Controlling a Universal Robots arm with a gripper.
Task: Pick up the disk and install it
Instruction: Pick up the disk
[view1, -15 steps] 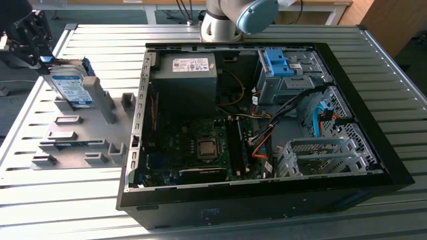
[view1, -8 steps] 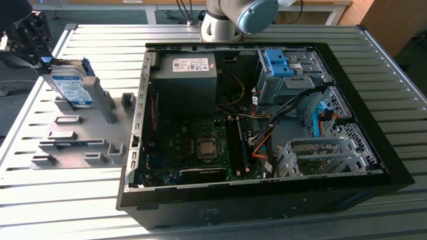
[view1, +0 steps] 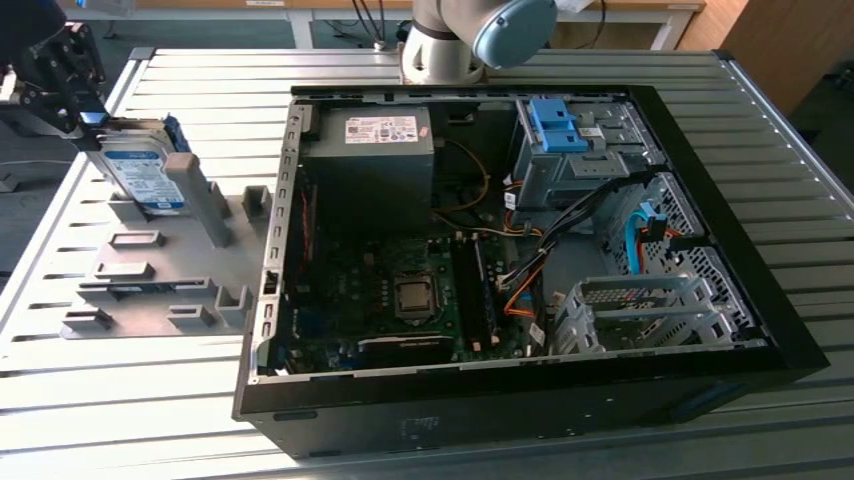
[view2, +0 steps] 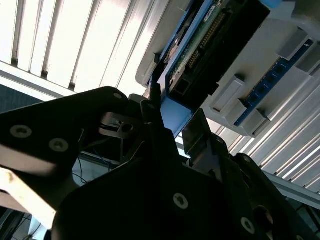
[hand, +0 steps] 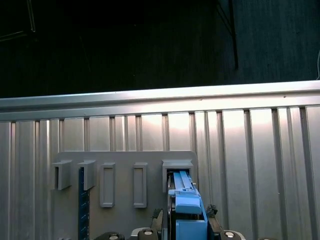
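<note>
In the exterior view the disk (view1: 140, 170) stands on edge in a corner slot of the grey rack (view1: 147, 290) on the table (view1: 120, 400); the tool (view1: 83, 112) sits at the disk's upper end, on the rack's side away from the open computer case (view1: 507, 420); the disk looks seated in the rack, so I judge the step in hand to be letting it go.

In the second wrist view the tool (view2: 172, 112) is opening at the end of the disk (view2: 200, 50); its jaws are parting from the faces of the blue rail; the rack (view2: 280, 60) lies just beyond; the jaws are near the rail's end, so a smooth, even release matters, or the disk may pivot.

In the first wrist view the disk (hand: 182, 182) runs edge-on from the tool (hand: 184, 219) down into a walled slot of the rack (hand: 120, 160); the blue rail (hand: 189, 202) looks centred between the jaws; the tool is best backed off straight along the slot, slow, without twist, so that the jaws do not catch the rail.
</note>
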